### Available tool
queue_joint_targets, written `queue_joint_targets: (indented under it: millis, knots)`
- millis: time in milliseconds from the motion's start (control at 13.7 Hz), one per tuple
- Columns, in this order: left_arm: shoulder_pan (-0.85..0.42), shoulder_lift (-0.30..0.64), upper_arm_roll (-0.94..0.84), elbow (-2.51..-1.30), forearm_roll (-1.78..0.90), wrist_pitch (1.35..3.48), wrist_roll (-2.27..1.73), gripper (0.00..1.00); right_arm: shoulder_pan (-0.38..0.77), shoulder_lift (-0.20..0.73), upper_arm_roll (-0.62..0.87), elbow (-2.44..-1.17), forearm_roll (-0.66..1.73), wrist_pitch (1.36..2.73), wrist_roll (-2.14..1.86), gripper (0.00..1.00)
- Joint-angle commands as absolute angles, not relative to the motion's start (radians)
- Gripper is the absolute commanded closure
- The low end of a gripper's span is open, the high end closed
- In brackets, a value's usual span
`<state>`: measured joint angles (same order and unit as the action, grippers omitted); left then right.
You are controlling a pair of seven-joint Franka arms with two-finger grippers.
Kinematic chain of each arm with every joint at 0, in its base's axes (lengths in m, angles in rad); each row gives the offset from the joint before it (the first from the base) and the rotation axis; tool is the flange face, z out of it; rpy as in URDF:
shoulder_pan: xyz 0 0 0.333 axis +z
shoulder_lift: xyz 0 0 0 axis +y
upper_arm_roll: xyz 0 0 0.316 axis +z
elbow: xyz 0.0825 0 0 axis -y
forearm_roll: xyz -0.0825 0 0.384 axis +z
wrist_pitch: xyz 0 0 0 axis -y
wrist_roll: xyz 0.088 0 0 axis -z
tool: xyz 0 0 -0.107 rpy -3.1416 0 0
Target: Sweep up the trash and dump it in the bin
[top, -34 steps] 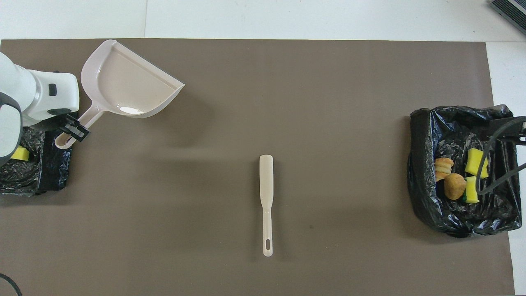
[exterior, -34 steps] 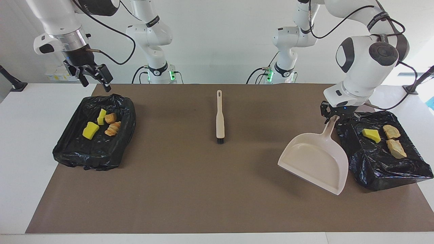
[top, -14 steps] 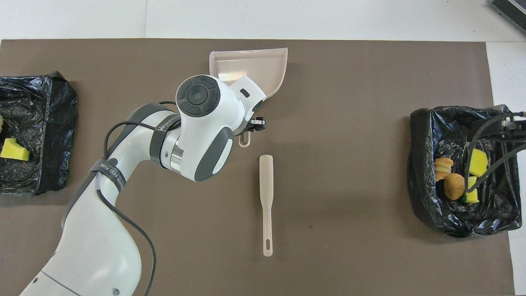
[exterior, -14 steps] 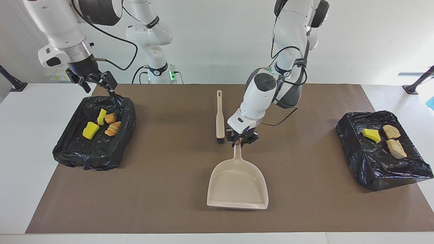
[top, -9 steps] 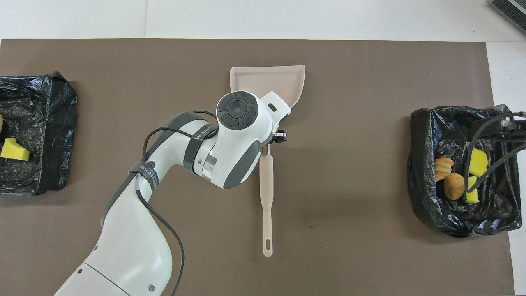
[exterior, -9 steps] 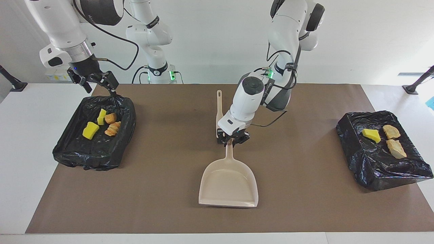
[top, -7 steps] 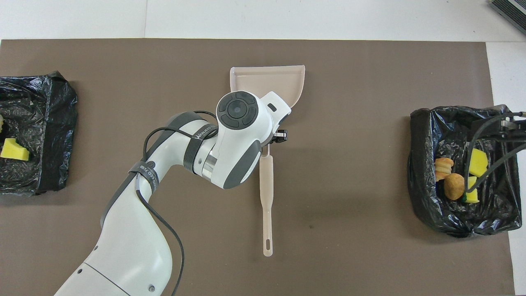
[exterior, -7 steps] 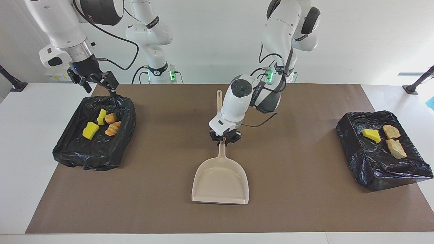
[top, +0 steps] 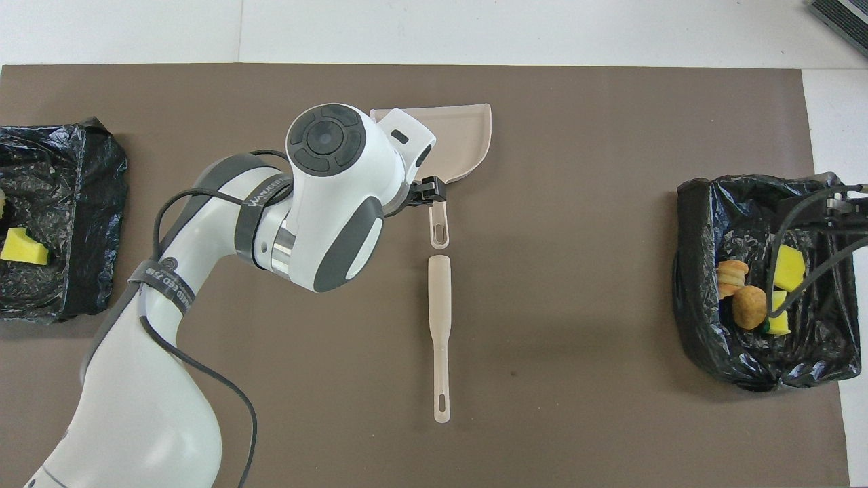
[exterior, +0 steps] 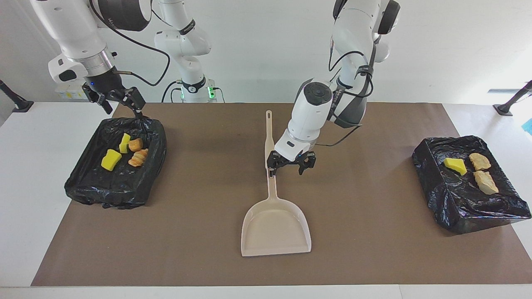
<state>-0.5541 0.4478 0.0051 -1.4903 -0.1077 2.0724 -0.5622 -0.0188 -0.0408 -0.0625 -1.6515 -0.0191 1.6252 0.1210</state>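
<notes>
Facing view first: at frame centre, the beige plastic dustpan (exterior: 276,227) is laid flat on the brown table mat (exterior: 199,216), mouth toward the bottom edge, its handle running up in line with the slim beige brush (exterior: 269,137) — set down, it seems, to be parked with its partner tool. Just above the handle the left gripper (exterior: 291,165) is seen with fingers spread wide, nothing held. At upper left the right gripper (exterior: 117,98) is kept waiting over the rim of the black-lined bin (exterior: 120,182), fingers apart and empty. The trash is already binned: four scraps (exterior: 124,151) there, three scraps (exterior: 471,168) in the second black-lined bin (exterior: 465,207) at the right edge.

Overhead view: the dustpan (top: 461,142) is partly covered by the left arm at upper centre; the brush (top: 439,325) lies below it.

Against the earlier frames, the handle has been released, the jaws opened and lifted clear, and the pan has settled slightly askew.
</notes>
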Motion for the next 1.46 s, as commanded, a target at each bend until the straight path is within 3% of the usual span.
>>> queue_joint_targets:
  millis: [0, 513, 1025, 1392]
  knots:
    - [-0.509, 0.42, 0.02, -1.49, -0.084, 2.026, -0.555, 0.0, -0.025, -0.035, -0.06, -1.641, -0.017, 1.629, 0.1, 0.0]
    - [-0.295, 0.335, 0.02, -1.491, -0.086, 1.892, -0.203, 0.0, -0.025, -0.035, -0.06, -1.641, -0.017, 1.629, 0.098, 0.0]
    - [-0.083, 0.17, 0.02, -1.528, -0.08, 1.715, 0.093, 0.0, -0.025, -0.037, -0.06, -1.643, -0.017, 1.62, 0.098, 0.0]
    - [-0.072, 0.072, 0.028, -1.557, -0.062, 1.589, 0.119, 0.0, -0.037, -0.037, -0.066, -1.638, -0.018, 1.597, 0.097, 0.0]
